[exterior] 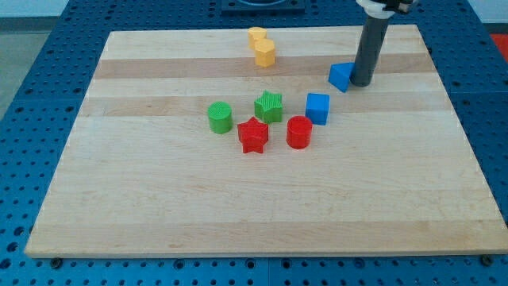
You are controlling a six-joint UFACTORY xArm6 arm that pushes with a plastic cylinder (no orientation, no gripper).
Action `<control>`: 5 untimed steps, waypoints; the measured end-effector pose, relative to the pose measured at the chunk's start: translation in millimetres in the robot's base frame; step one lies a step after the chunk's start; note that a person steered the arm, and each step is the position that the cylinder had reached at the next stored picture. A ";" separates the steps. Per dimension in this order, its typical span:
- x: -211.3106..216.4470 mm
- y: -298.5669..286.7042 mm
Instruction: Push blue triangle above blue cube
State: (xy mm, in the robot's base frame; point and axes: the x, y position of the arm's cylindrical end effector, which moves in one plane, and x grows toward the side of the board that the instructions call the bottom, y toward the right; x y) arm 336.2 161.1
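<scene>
The blue triangle (341, 76) lies on the wooden board toward the view's top right. My tip (360, 83) stands right against the triangle's right side, touching it. The blue cube (317, 108) sits below and slightly left of the triangle, apart from it by a small gap. The rod rises from the tip out of the view's top.
A red cylinder (298, 132), a red star (253, 136), a green star (269, 106) and a green cylinder (220, 117) cluster left of the blue cube. Two yellow blocks (263, 48) sit near the board's top edge (198, 33).
</scene>
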 end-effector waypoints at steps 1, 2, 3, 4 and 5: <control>-10.3 0.1; -11.5 -0.2; -13.8 -2.1; -24.8 -5.7; -30.5 -12.1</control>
State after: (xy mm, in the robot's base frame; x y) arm 305.7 149.0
